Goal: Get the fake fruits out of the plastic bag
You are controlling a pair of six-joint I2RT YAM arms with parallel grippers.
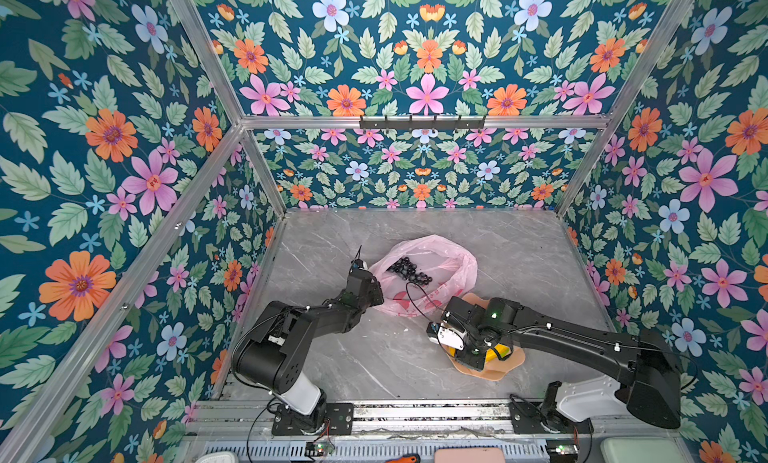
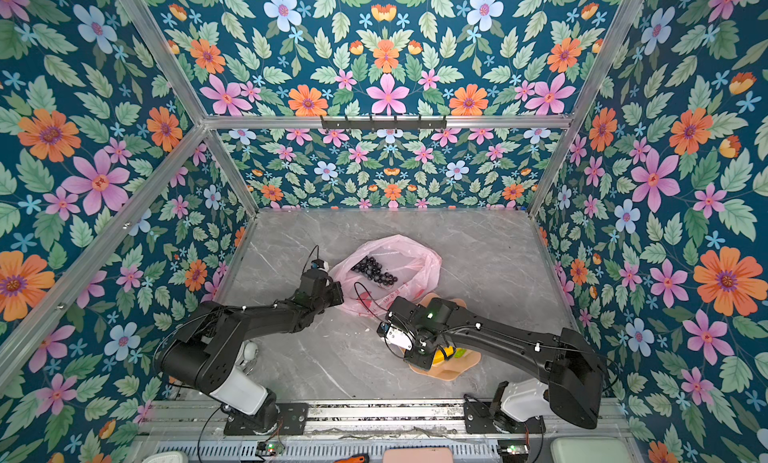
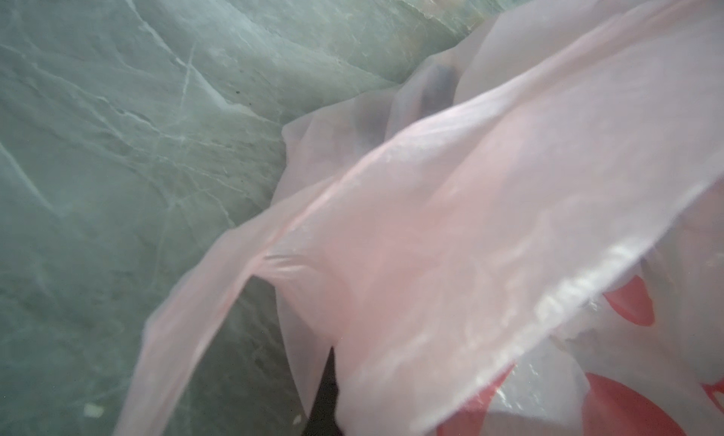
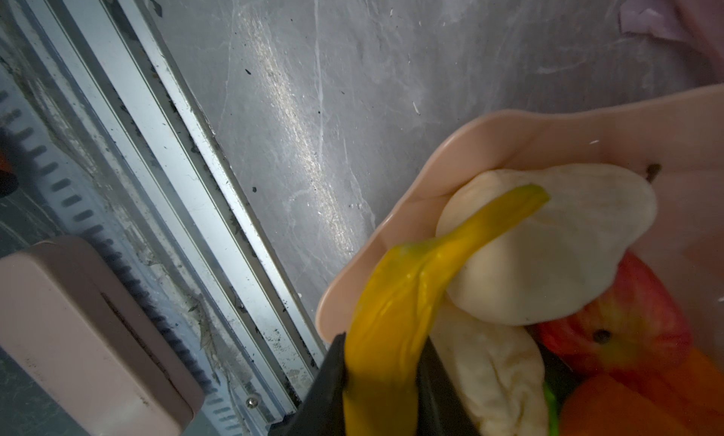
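Left gripper [image 1: 376, 292]: closed on the near-left rim of the bag [image 1: 424, 274]. The left wrist view shows only a dark finger tip under pink film [image 3: 431, 258] drawn taut toward the camera, consistent with a pinch on the plastic. Judged purpose: to hold the bag mouth up and open and keep the light film from sliding on the counter [image 1: 332, 240] while fruit is removed.

Bag: lies mid-counter, mouth facing up. In both top views the grapes [image 2: 374, 271] are visible inside, toward the left half, just beyond the left gripper and well apart from the right one. No other fruit can be made out in the bag; its lower folds are opaque with red print.

Right gripper [image 4: 386, 379]: partly closed on the banana [image 4: 411, 297], jaws clamped on either side of its middle. It hangs over the near rim of the bowl [image 4: 391, 258], with the stalk end resting across a cream piece [image 4: 548, 250]. Judged step: setting the banana down among the removed fruit.

Bowl: sits just right of the bag, mostly under the right arm in a top view [image 1: 490, 369]. It holds a second cream piece [image 4: 497, 375], the apple [image 4: 627, 332], the orange [image 4: 627, 406] and a sliver of green, too hidden to identify.
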